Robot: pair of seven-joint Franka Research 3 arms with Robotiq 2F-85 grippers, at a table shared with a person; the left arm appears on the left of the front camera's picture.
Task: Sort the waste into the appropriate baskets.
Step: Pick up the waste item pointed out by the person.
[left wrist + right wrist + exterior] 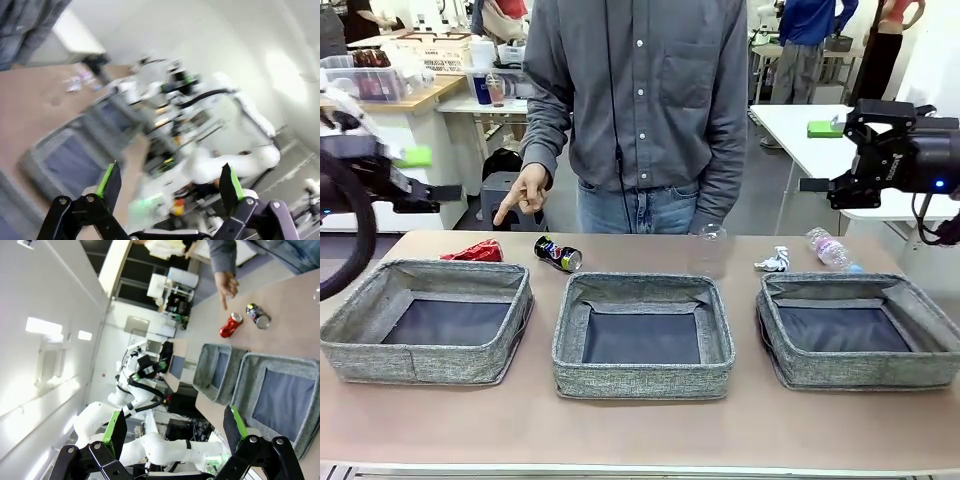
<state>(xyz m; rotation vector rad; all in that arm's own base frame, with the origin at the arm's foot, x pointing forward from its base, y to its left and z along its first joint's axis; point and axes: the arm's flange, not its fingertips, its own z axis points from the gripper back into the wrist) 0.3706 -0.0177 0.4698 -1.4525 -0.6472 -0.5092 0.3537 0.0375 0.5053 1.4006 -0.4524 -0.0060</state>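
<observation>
Above the bench (640, 430), left end effector (170, 174) and right end effector (176, 416) hang released (empty); your careless reach could hit the person's hand (525, 193).

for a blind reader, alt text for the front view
A left basket, middle basket and right basket sit in a row on a table, with a crushed red can, dark soda can, clear cup, wrapper and bottle behind them. A person's hand points down toward the cans.
</observation>
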